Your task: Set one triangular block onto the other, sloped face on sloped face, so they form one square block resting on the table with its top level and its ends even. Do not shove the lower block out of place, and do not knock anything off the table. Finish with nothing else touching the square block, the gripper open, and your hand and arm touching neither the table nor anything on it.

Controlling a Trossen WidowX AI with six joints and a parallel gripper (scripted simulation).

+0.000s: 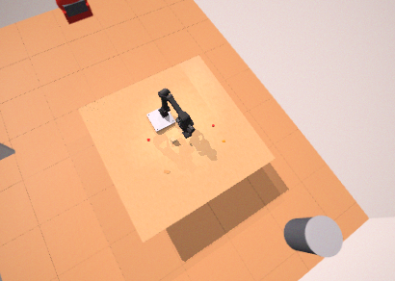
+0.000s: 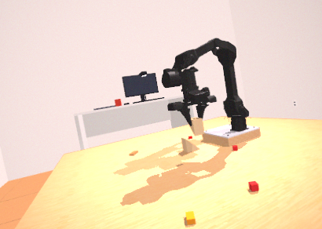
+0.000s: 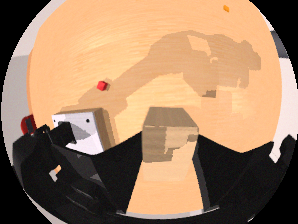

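My gripper is shut on a light wooden triangular block, with one finger on each side of it. It holds this block tilted, clear above the table. The other triangular block rests on the table with a sharp upper edge and a slope down to the right in the exterior view. The held block is above it and a little to its right in that view, and the two look apart. The lower block cannot be made out in the wrist view. In the top view the arm covers the held block.
The arm's base plate stands near the blocks. Small red cubes, a yellow cube and a flat orange piece lie around on the table.
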